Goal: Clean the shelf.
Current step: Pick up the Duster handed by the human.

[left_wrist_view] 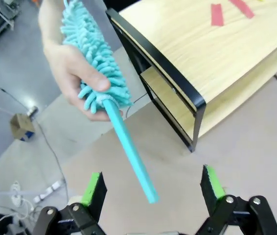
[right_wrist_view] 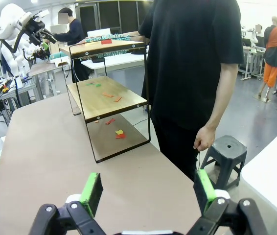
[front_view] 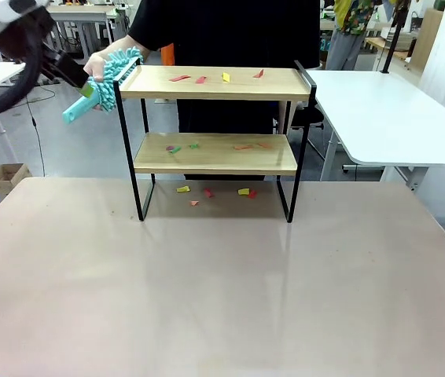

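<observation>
Shelf (front_view: 215,82) beside person's hand (left_wrist_view: 64,71) with teal duster (left_wrist_view: 95,58), left gripper (left_wrist_view: 151,182), jaws apart, near its handle tip.

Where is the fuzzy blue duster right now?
Front view, left side: the duster is in the person's hand, beside the top left end of the shelf, handle pointing toward the left gripper.

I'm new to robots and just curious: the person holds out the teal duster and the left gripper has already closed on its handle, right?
Not quite. The person's hand does hold out the teal duster, but the left gripper has not closed on its handle: its jaws stand wide open, the handle's tip between them. The left wrist view shows this.
</observation>
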You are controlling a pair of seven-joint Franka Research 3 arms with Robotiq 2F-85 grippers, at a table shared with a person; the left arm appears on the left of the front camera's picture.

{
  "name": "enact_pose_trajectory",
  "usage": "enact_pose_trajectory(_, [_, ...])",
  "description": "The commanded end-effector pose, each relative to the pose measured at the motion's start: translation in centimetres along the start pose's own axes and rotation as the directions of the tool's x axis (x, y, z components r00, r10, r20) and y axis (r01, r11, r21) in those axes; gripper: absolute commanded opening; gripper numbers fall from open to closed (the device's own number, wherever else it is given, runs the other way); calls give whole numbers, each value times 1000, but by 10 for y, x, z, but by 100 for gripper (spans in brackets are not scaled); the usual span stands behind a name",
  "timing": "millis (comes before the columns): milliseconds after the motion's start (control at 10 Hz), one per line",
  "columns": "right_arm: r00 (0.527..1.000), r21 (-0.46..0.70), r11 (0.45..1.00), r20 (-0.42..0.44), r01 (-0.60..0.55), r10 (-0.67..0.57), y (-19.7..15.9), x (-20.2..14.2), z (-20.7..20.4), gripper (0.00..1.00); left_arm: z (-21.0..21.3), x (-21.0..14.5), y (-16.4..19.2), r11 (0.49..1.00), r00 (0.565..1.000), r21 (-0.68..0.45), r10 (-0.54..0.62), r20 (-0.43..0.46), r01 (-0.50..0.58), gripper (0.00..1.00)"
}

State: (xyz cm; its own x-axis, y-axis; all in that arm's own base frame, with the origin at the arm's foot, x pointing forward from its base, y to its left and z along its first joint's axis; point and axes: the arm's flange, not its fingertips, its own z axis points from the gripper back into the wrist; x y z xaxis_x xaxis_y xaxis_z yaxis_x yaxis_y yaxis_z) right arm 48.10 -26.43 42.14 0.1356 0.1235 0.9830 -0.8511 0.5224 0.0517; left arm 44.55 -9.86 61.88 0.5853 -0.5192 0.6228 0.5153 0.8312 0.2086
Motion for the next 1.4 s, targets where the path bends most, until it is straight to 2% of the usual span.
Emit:
enact_pose_trajectory(0, [1000, 1, 1000, 2, -5, 5, 1, 3, -1, 100, -22, 2, -7, 996, 999, 91, 15, -30, -12, 100])
enact_pose_trajectory(400, [1000, 1, 1000, 2, -5, 5, 1, 3, -1, 100, -52, 1, 1, 992, 995, 116, 50, -81, -40, 100])
enact_pose_trajectory(700, [1000, 1, 1000, 2, -5, 5, 1, 3, -1, 100, -66, -2, 13, 989, 984, 89, 131, -124, -120, 100])
enact_pose_trajectory(800, [1000, 1, 1000, 2, -5, 5, 1, 3, -1, 100, -64, -2, 17, 986, 979, 78, 157, -130, -148, 42])
enact_pose_trajectory(900, [1000, 1, 1000, 2, -5, 5, 1, 3, -1, 100, -62, -2, 18, 985, 978, 73, 164, -130, -156, 42])
enact_pose_trajectory(1000, [1000, 1, 1000, 2, -5, 5, 1, 3, -1, 100, -60, -2, 19, 982, 974, 78, 181, -134, -171, 0])
enact_pose_trajectory(1100, [1000, 1, 1000, 2, -5, 5, 1, 3, -1, 100, -59, -2, 20, 980, 973, 86, 188, -137, -177, 40])
enact_pose_trajectory(1200, [1000, 1, 1000, 2, -5, 5, 1, 3, -1, 100, -57, -3, 20, 979, 971, 92, 195, -136, -184, 0])
enact_pose_trajectory(1300, [1000, 1, 1000, 2, -5, 5, 1, 3, -1, 100, -56, -3, 20, 977, 970, 94, 202, -137, -190, 0])
